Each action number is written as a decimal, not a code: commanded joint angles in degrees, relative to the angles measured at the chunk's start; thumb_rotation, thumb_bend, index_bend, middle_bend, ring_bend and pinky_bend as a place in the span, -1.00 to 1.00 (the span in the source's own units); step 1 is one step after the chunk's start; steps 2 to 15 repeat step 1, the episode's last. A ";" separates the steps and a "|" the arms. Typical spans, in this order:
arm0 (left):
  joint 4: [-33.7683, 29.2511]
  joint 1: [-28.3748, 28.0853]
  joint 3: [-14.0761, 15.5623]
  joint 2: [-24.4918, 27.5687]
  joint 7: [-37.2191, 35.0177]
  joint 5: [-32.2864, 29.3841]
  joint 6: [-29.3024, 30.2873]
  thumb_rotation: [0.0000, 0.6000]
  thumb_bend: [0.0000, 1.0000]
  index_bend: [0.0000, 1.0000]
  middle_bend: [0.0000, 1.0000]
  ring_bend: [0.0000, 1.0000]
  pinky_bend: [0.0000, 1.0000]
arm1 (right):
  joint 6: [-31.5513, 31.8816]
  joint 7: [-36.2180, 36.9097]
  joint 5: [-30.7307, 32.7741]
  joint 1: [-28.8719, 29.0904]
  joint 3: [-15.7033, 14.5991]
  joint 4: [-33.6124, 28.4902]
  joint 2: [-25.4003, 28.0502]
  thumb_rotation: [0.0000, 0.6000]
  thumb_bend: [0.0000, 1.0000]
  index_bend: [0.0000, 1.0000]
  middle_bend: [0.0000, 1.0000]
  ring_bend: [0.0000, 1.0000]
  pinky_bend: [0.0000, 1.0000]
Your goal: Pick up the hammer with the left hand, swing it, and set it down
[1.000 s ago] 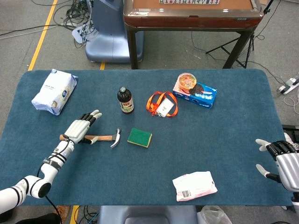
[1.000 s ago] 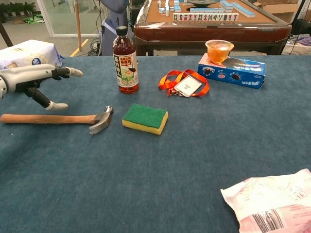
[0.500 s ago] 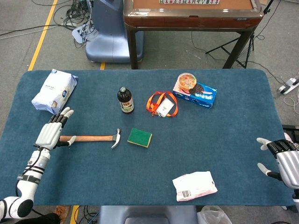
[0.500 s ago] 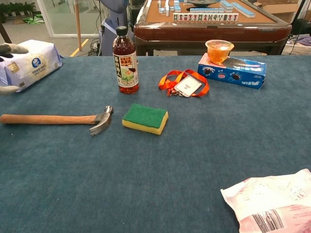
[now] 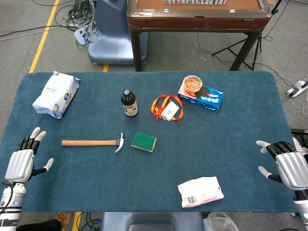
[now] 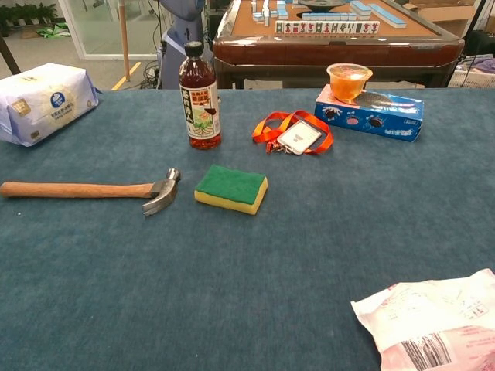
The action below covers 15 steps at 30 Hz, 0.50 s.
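Withdrawn from the hammer (image 5: 94, 142) since half a second ago, the left hand (image 5: 20, 162) now hovers at the desk's (image 5: 231, 134) nine o'clock edge, fingers spread and empty. From the head view, the hammer lies flat on the desk, handle toward nine o'clock, head just beside a green sponge (image 5: 144, 141). The right hand (image 5: 287, 165) hangs at three o'clock, fingers apparently apart, holding nothing. From the chest view, hammer (image 6: 93, 190) and sponge (image 6: 231, 188) lie below a dark bottle (image 6: 199, 97) at twelve o'clock; neither hand shows.
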 commanded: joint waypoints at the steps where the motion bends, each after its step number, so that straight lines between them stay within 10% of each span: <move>1: -1.14 1.89 1.15 0.07 1.95 1.66 2.22 1.00 -0.47 -0.80 -1.00 -1.00 -0.89 | 0.02 -0.11 -0.12 0.13 0.04 0.00 -0.20 1.00 -0.62 -0.44 -0.16 -0.36 -0.44; 15: -1.14 1.89 1.15 0.07 1.95 1.66 2.22 1.00 -0.47 -0.80 -1.00 -1.00 -0.89 | 0.02 -0.11 -0.12 0.13 0.04 0.00 -0.20 1.00 -0.62 -0.44 -0.16 -0.36 -0.44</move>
